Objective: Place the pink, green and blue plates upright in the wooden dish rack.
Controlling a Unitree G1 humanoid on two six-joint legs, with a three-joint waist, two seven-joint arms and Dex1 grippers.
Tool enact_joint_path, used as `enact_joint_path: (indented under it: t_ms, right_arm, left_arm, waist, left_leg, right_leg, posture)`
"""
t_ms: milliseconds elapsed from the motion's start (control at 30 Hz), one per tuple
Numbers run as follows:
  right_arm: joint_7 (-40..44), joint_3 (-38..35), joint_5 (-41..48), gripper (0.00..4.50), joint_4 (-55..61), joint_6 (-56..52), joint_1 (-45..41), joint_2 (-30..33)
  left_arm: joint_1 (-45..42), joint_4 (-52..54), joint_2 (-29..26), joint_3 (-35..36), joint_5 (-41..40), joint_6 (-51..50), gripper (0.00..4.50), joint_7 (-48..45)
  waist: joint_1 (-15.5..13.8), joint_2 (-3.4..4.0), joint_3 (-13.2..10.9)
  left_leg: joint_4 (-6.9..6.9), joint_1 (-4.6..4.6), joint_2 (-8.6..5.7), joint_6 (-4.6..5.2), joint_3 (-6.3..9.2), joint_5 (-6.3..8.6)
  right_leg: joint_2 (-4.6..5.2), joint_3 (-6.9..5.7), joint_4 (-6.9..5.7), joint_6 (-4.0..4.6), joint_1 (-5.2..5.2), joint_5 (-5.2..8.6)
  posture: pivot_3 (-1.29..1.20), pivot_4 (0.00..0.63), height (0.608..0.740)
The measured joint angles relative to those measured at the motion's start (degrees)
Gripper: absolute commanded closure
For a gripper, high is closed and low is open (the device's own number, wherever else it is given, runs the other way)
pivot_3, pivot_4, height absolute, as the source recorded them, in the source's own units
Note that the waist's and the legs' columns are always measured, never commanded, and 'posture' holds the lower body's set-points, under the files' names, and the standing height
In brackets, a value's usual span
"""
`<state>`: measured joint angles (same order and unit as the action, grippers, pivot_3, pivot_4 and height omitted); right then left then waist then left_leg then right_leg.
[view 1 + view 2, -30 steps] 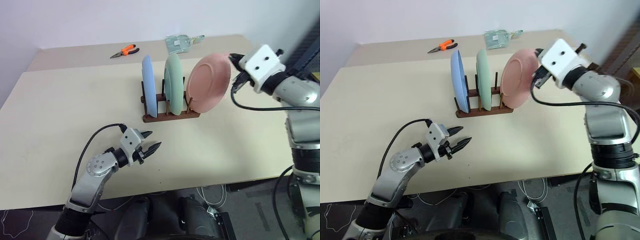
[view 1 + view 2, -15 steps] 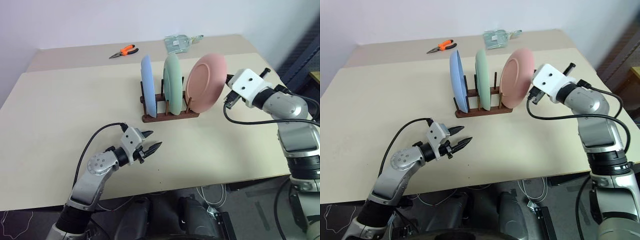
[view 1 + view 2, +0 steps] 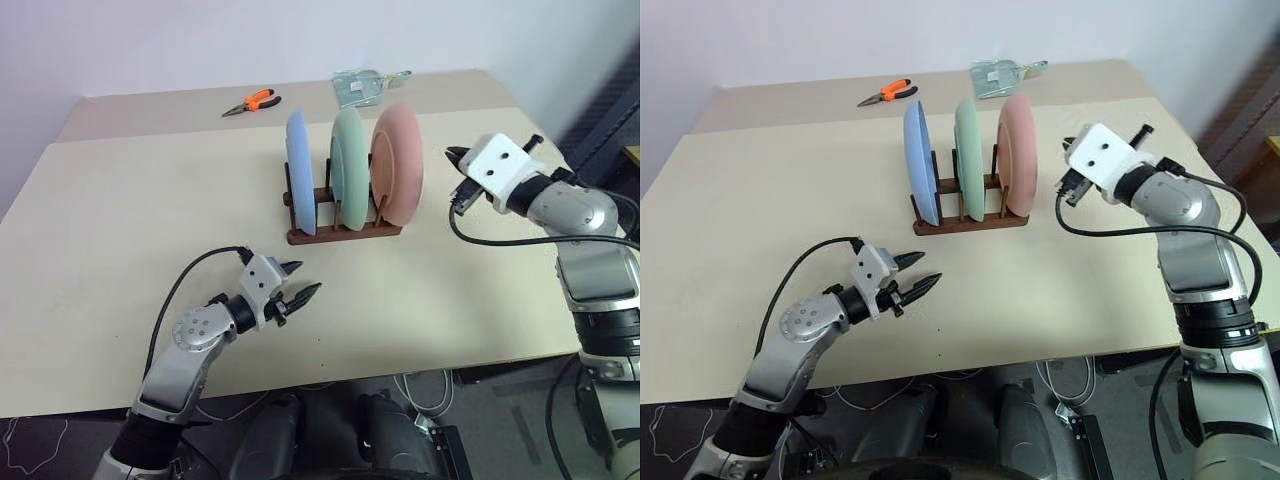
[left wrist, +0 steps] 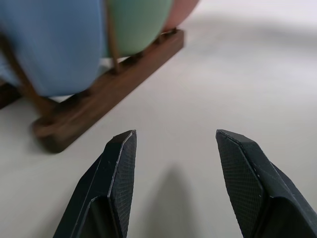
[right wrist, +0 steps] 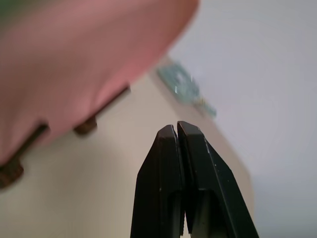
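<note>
Three round matte plates, blue (image 3: 297, 170), green (image 3: 346, 165) and pink (image 3: 397, 163), stood upright in the dark wooden rack (image 3: 342, 230) on the smooth beige desk (image 3: 120, 250). At 3 o'clock, right fingers (image 3: 452, 156) were closed, empty; at 7 o'clock, left fingers (image 3: 303, 282) were open.

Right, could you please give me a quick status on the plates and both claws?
Left claw open, empty; right claw shut, empty. Round pink plate, mint green plate, light blue plate upright in dark wooden rack. Nothing obstructing.
</note>
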<state>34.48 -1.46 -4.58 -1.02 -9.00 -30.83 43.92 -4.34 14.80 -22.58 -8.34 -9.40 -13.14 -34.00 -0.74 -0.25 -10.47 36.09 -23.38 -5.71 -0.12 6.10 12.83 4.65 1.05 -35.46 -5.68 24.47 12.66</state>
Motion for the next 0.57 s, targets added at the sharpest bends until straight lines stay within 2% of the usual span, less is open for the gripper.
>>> enact_joint_path:
  t_ms: [167,300,433,567]
  right_arm:
    - [0.8,-6.5,7.8,4.45,-4.7,0.6,2.6,-3.4]
    - [6.1,-11.0,17.4,4.45,-6.1,-1.7,8.6,-5.6]
    - [9.8,-10.1,20.8,4.45,-6.2,-3.3,12.7,-7.1]
    - [10.6,-8.8,21.1,4.45,-6.6,-3.1,13.1,-7.9]
  left_arm:
    - [1.9,-1.5,-2.6,7.1,-0.1,0.1,1.90,2.1]
    - [8.7,-3.8,-8.3,14.9,-1.2,1.2,1.90,0.8]
    - [11.3,-3.2,-8.5,18.2,-2.8,1.1,1.90,0.5]
    - [13.3,-1.7,-7.0,18.7,-3.8,0.8,1.90,1.1]
  waist:
    - [0.4,0.03,0.0]
    - [0.4,0.02,0.0]
    - [0.1,0.06,0.0]
    - [0.1,0.05,0.0]
  left_leg:
    - [-0.02,0.03,0.03,0.00,-0.01,0.00]
    - [-0.08,0.04,0.10,0.01,0.00,0.01]
    - [0.06,0.04,0.10,0.01,-0.01,0.01]
    - [0.05,0.04,0.10,0.01,-0.01,0.01]
  right_leg:
    - [-0.04,0.01,-0.03,-0.02,0.01,-0.02]
    - [-0.06,0.04,-0.01,0.00,0.00,-0.01]
    - [-0.04,0.05,0.00,0.18,-0.06,0.01]
    - [-0.04,0.04,-0.01,0.19,-0.05,0.01]
  posture:
    - [0.00,0.150,0.740]
    - [0.00,0.150,0.740]
    - [0.00,0.150,0.740]
    - [0.00,0.150,0.740]
